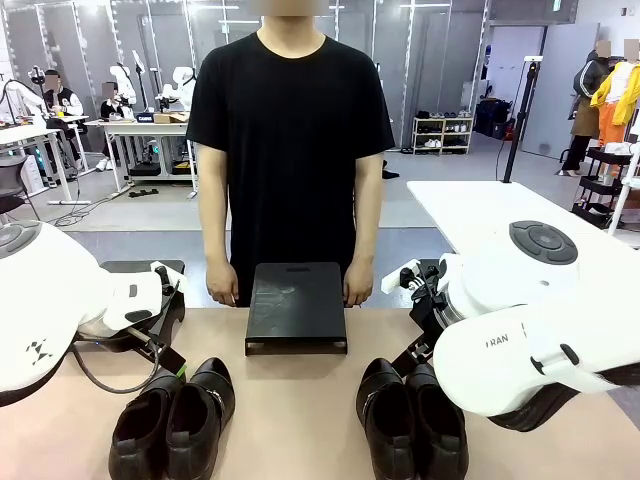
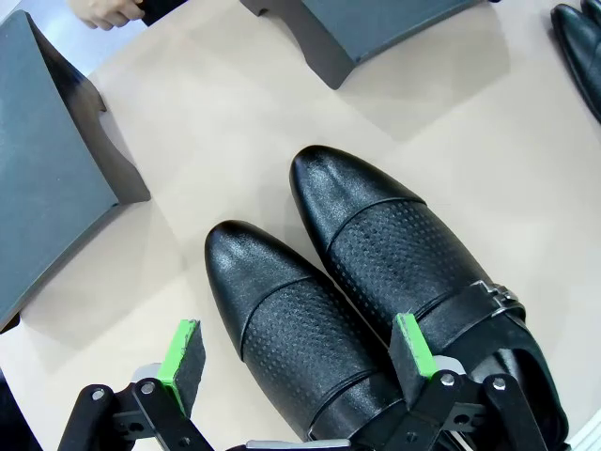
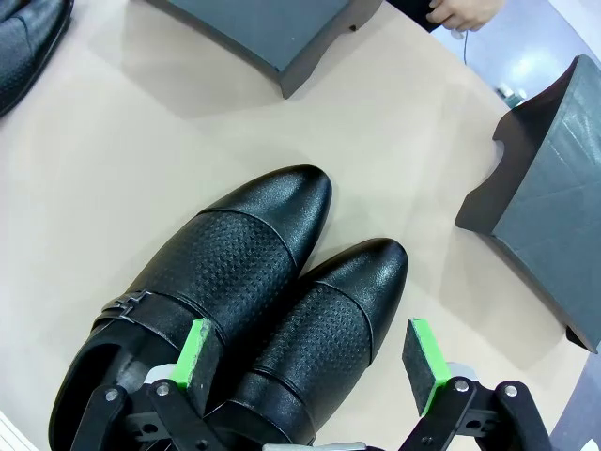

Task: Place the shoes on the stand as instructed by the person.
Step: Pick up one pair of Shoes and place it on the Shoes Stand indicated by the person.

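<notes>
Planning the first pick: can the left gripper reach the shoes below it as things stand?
Likely yes: the left gripper hangs open over the left pair, nothing between, though they touch, which may crowd a finger.

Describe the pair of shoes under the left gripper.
The left pair of shoes is glossy black leather: smooth rounded toes, perforated vamps, one with a strap and metal buckle. They lie side by side, touching, on the beige table, toes toward the person. The open left gripper is poised over one.

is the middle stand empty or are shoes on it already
Empty. The top of the middle stand is bare. The left pair and the right pair of shoes both sit on the table in front of it.
</notes>
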Motion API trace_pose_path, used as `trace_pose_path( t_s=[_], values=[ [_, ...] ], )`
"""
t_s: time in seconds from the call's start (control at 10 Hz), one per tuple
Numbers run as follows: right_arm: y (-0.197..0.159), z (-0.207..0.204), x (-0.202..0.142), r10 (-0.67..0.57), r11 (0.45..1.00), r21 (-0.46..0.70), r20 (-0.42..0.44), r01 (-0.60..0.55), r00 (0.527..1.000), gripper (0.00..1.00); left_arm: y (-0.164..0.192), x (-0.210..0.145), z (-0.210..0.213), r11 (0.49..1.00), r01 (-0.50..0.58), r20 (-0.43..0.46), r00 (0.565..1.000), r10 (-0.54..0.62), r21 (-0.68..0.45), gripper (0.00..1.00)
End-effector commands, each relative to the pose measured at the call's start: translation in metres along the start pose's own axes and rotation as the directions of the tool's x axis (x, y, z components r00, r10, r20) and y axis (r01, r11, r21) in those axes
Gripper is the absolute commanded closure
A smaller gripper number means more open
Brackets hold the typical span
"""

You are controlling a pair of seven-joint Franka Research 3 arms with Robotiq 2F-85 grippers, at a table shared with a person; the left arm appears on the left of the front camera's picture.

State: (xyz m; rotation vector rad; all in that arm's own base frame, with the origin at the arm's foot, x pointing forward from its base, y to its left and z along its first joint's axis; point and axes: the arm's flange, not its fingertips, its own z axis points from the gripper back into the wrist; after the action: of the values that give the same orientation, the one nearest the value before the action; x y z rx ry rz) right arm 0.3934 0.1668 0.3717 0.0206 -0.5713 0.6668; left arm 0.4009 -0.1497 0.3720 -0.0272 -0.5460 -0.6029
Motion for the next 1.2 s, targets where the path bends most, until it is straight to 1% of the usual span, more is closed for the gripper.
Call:
trace_pose_path(
  t_s=[0.0, 0.4, 0.5, 0.6, 0.7, 0.9, 1.0, 1.1],
  values=[
    [0.000, 0.000, 0.000, -0.002, 1.000, 0.000, 0.000, 0.002, 1.000, 0.00, 0.000, 0.000, 0.000, 1.000, 0.000, 0.000, 1.000, 0.000, 0.000, 0.00],
    [0.000, 0.000, 0.000, 0.000, 1.000, 0.000, 0.000, 0.000, 1.000, 0.00, 0.000, 0.000, 0.000, 1.000, 0.000, 0.000, 1.000, 0.000, 0.000, 0.00],
    [-0.007, 0.021, 0.015, 0.031, 1.000, 0.000, -0.005, -0.031, 0.999, 0.00, -0.001, 0.014, 0.014, 0.999, -0.020, 0.001, 1.000, 0.020, -0.037, 0.00],
    [-0.017, 0.042, 0.031, 0.021, 1.000, 0.023, -0.038, -0.020, 0.999, 0.00, 0.003, 0.027, 0.029, 0.998, -0.026, 0.003, 1.000, 0.026, -0.058, 0.00],
    [-0.025, 0.065, 0.046, 0.016, 0.998, 0.068, -0.042, -0.013, 0.999, 0.00, 0.008, 0.036, 0.047, 0.996, -0.046, 0.014, 0.999, 0.047, -0.075, 0.00],
    [-0.040, 0.106, 0.068, -0.005, 0.988, 0.155, -0.043, 0.012, 0.999, 0.00, 0.019, 0.049, 0.085, 0.984, -0.078, 0.015, 0.997, 0.082, -0.159, 0.00],
    [-0.048, 0.128, 0.071, -0.027, 0.967, 0.253, -0.047, 0.038, 0.999, 0.00, 0.028, 0.049, 0.107, 0.964, -0.091, 0.016, 0.995, 0.098, -0.249, 0.00],
    [-0.059, 0.148, 0.069, -0.067, 0.930, 0.360, -0.048, 0.080, 0.997, 0.00, 0.038, 0.044, 0.127, 0.946, -0.091, 0.014, 0.995, 0.101, -0.311, 0.00]
  ],
)
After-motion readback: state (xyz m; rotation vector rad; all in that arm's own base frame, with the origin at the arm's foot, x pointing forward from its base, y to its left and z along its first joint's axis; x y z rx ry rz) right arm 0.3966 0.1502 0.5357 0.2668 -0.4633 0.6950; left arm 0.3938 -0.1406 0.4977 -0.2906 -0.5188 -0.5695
